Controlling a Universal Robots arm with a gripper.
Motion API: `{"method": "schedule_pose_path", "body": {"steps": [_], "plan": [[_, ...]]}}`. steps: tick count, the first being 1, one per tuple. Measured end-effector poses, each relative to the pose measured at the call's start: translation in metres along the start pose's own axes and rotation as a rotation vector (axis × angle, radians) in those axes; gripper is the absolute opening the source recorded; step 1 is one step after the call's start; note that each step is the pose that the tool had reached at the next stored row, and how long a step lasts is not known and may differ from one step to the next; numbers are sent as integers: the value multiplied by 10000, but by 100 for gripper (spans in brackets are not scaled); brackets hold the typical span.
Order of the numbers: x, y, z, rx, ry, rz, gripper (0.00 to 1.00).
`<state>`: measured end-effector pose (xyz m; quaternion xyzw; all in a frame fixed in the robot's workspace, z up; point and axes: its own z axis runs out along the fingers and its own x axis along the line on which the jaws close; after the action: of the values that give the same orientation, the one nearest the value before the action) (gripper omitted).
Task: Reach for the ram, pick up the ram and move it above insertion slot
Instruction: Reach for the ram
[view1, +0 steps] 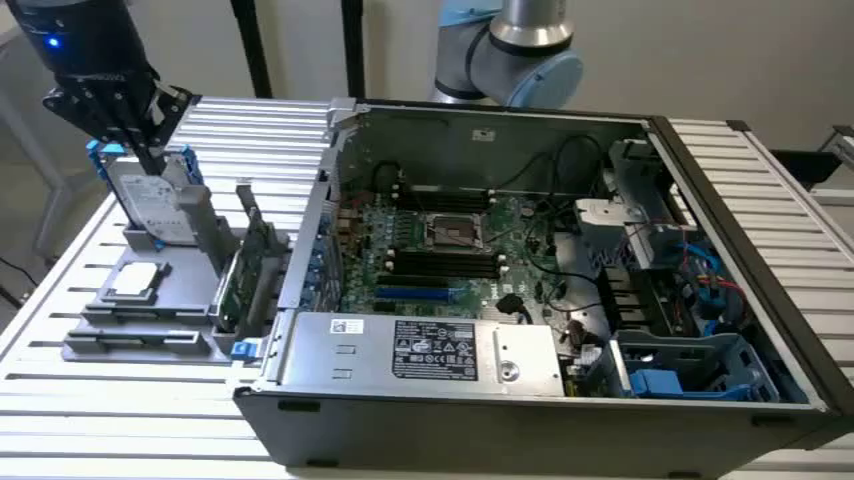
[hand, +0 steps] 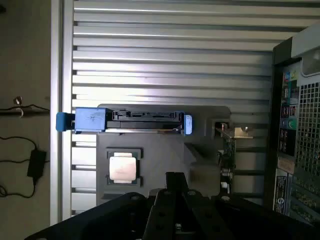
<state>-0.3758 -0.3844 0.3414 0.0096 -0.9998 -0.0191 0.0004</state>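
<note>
The gripper (view1: 142, 148) was held above the hard drive (view1: 158, 205), jaws clenched and empty. The ram (view1: 267, 265) was seen nearer the computer case (view1: 441, 425), toward the exterior view's right, beside the wider card (view1: 236, 292), which might be grasped instead.

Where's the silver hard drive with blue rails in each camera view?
Exterior view: hard drive upright in the grey fixture, at the exterior view's left, below the gripper.
Wrist view: hard drive edge-on, spanning the fixture.
Shared landmark: the processor chip lying beside it.
</note>
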Motion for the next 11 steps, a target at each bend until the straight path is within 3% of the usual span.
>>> {"method": "schedule_pose_path", "body": {"steps": [11], "plan": [[2,-19,-1,-1,0,0,11]]}}
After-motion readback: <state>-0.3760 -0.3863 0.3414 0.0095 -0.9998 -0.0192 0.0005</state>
